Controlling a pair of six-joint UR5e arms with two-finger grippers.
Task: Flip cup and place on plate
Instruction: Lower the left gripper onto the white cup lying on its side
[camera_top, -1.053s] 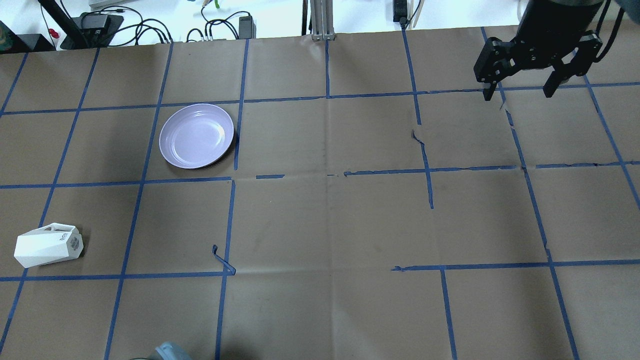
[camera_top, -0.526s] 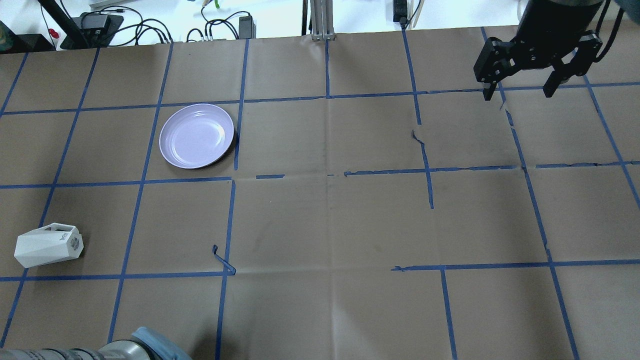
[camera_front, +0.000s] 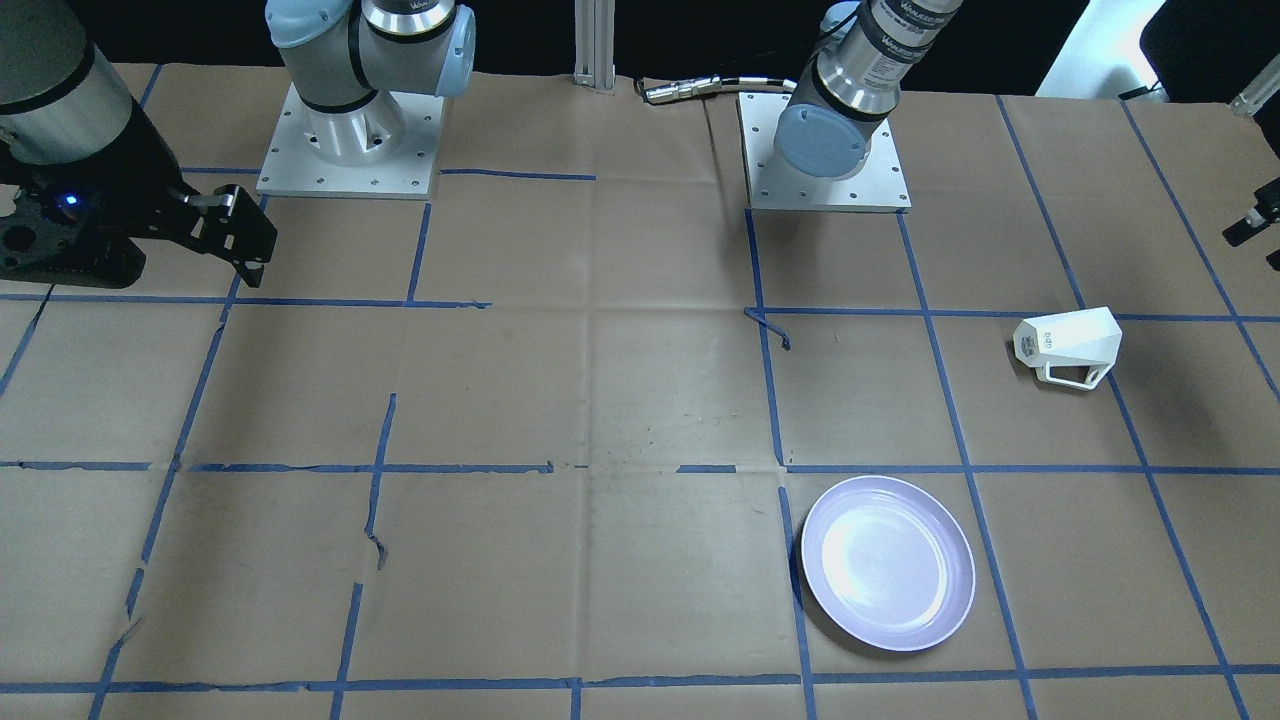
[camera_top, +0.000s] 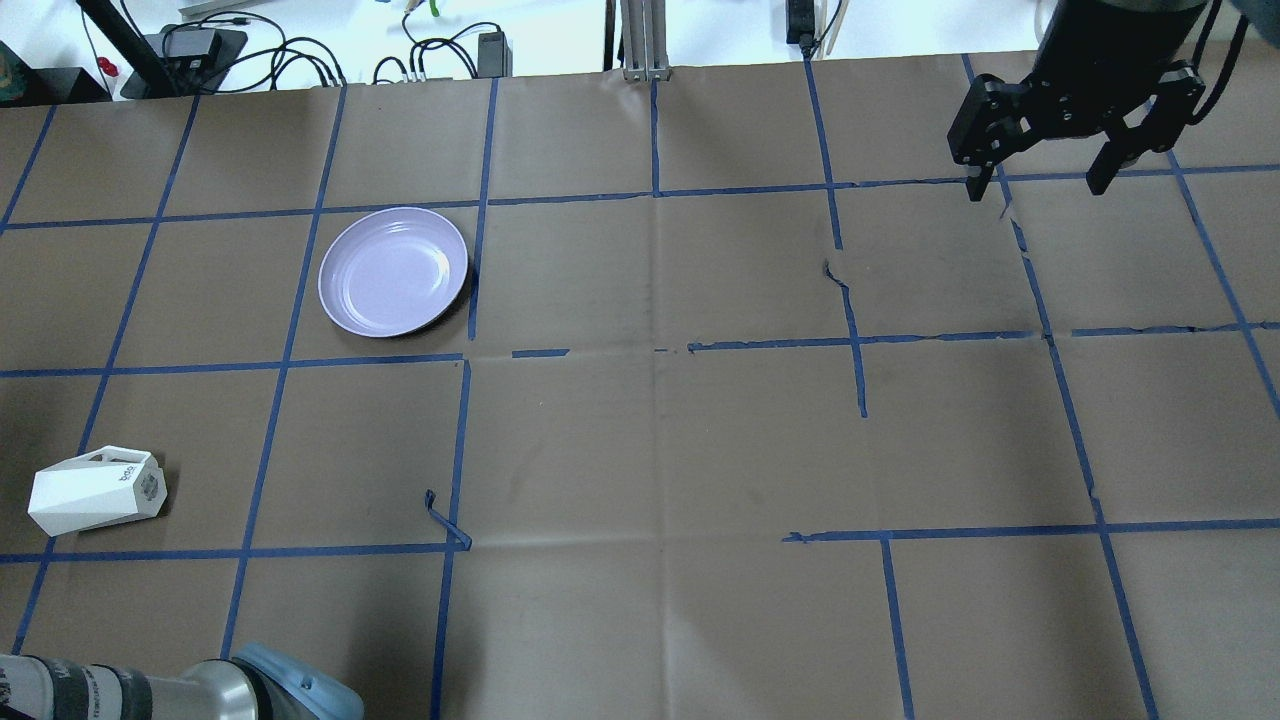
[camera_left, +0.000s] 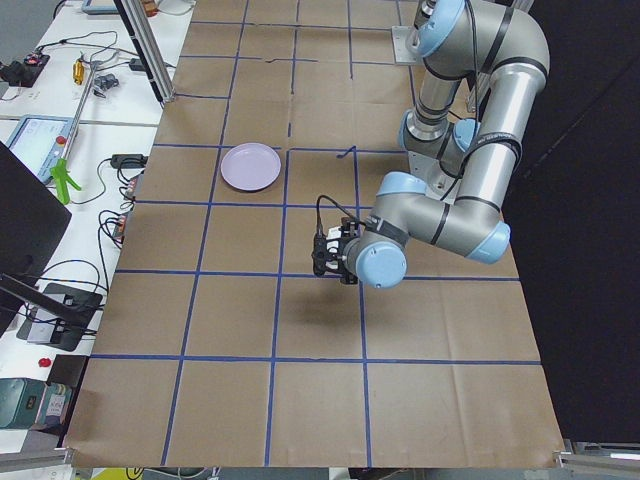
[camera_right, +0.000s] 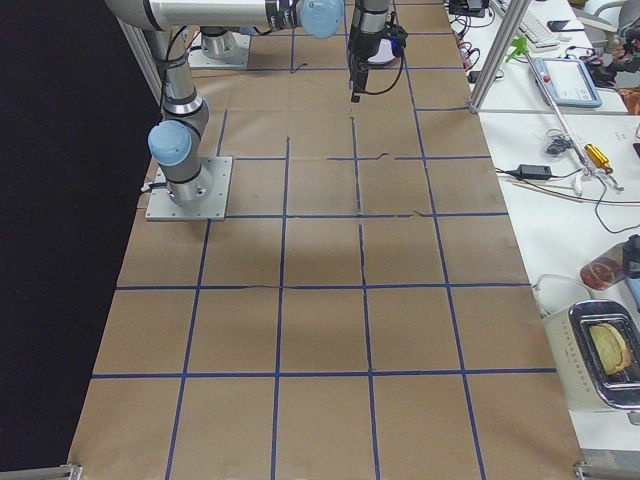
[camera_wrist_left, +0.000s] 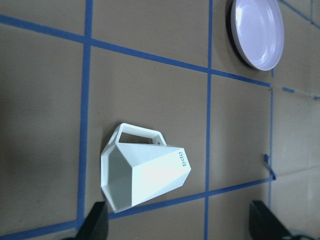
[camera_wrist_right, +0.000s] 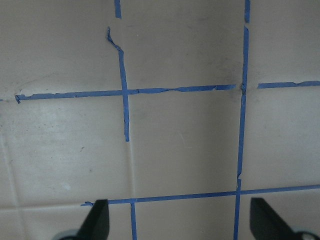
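The white faceted cup (camera_top: 95, 490) lies on its side near the table's left edge, handle towards the far side, printed base towards the table's middle. It also shows in the front view (camera_front: 1068, 345) and the left wrist view (camera_wrist_left: 145, 170). The lavender plate (camera_top: 393, 271) sits empty, farther away and to the right of the cup; the left wrist view (camera_wrist_left: 257, 31) shows it too. My left gripper (camera_wrist_left: 180, 225) is open, higher than the cup and off to its left, not touching it. My right gripper (camera_top: 1040, 185) is open and empty at the far right.
Brown paper with a blue tape grid covers the table (camera_top: 650, 450). A loose curl of tape (camera_top: 445, 520) lifts near the cup's square. Cables and adapters (camera_top: 200, 45) and a metal post (camera_top: 645, 40) stand beyond the far edge. Arm bases (camera_front: 350, 130) are on my side.
My left arm's elbow has come further into the overhead view at the bottom left. The cup, the plate and the right arm have not moved.
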